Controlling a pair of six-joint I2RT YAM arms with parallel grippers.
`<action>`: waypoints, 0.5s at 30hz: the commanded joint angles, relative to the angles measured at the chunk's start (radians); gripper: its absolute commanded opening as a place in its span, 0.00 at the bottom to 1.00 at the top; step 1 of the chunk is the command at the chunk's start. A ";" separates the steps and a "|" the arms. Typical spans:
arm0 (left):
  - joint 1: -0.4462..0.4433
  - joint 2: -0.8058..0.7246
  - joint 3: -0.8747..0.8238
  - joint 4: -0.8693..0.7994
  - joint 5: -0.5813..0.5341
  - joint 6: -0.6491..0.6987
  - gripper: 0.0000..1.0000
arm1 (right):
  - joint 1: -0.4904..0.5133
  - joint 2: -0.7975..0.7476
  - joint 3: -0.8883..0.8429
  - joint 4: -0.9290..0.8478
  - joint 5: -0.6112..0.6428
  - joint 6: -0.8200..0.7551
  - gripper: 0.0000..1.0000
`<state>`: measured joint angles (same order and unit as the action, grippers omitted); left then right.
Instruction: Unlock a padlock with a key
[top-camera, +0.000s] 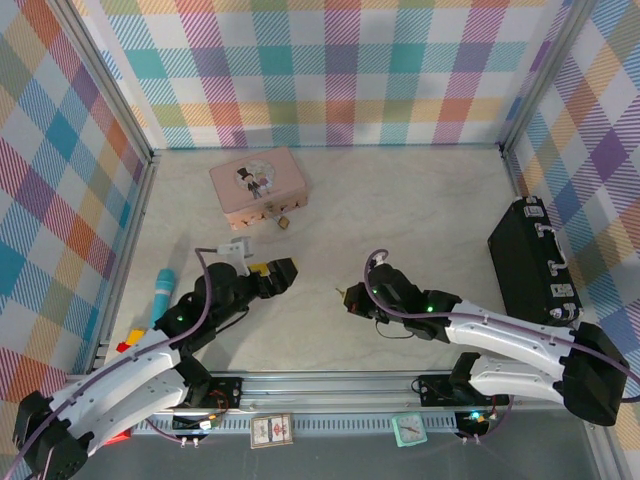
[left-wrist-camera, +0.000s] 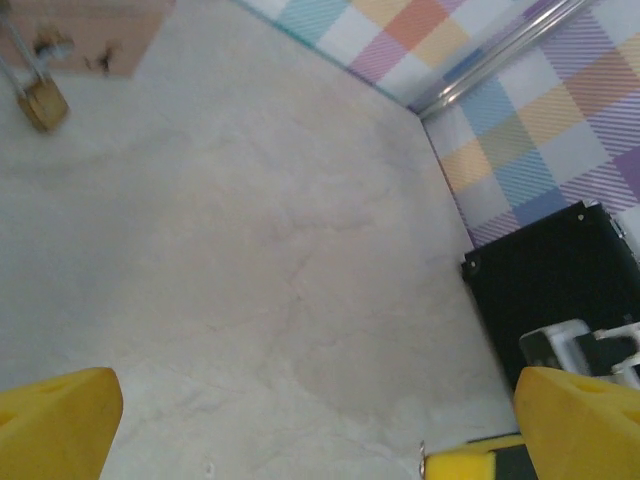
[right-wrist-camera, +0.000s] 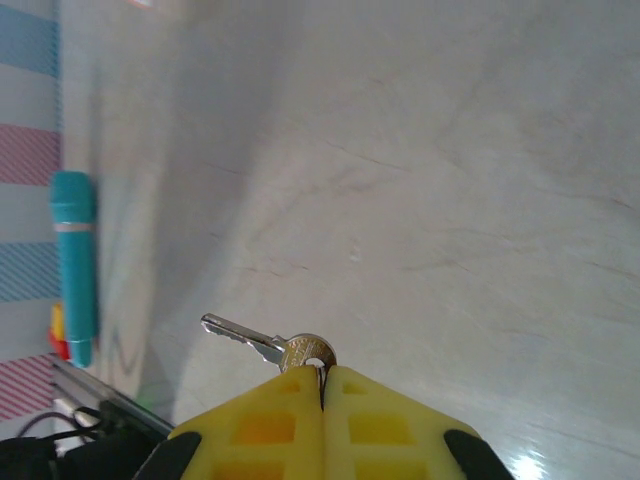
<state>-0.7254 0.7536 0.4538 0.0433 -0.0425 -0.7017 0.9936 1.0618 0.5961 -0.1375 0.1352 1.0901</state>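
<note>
Right wrist: key (right-wrist-camera: 268, 346) between closed jaws' tips

You have a pink rectangular illustrated tin box (top-camera: 258, 185) toward the far wall (top-camera: 330, 70), a black hard case (top-camera: 531, 262) lying along the right wall (top-camera: 600, 150), and a teal cylindrical marker (top-camera: 161, 297) by the left rail (top-camera: 125, 270).

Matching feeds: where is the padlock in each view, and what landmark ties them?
Top external: padlock by the pink box's near right corner.
Left wrist: padlock at upper left, just below the pink box.
Right wrist: camera faces the teal marker at the left wall, the key pinched in the right gripper.
Shared landmark: pink box for the first two; teal marker links top and right wrist.
</note>
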 joint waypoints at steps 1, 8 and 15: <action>-0.006 0.067 -0.036 0.214 0.127 -0.118 0.96 | -0.007 -0.016 -0.012 0.128 0.005 -0.043 0.00; -0.029 0.219 -0.038 0.417 0.232 -0.118 0.80 | -0.010 0.009 -0.031 0.238 -0.057 -0.077 0.00; -0.061 0.319 -0.012 0.476 0.250 -0.121 0.65 | -0.009 0.024 -0.043 0.294 -0.087 -0.082 0.00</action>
<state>-0.7658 1.0588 0.4004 0.4435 0.1799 -0.8219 0.9874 1.0740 0.5610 0.0898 0.0708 1.0298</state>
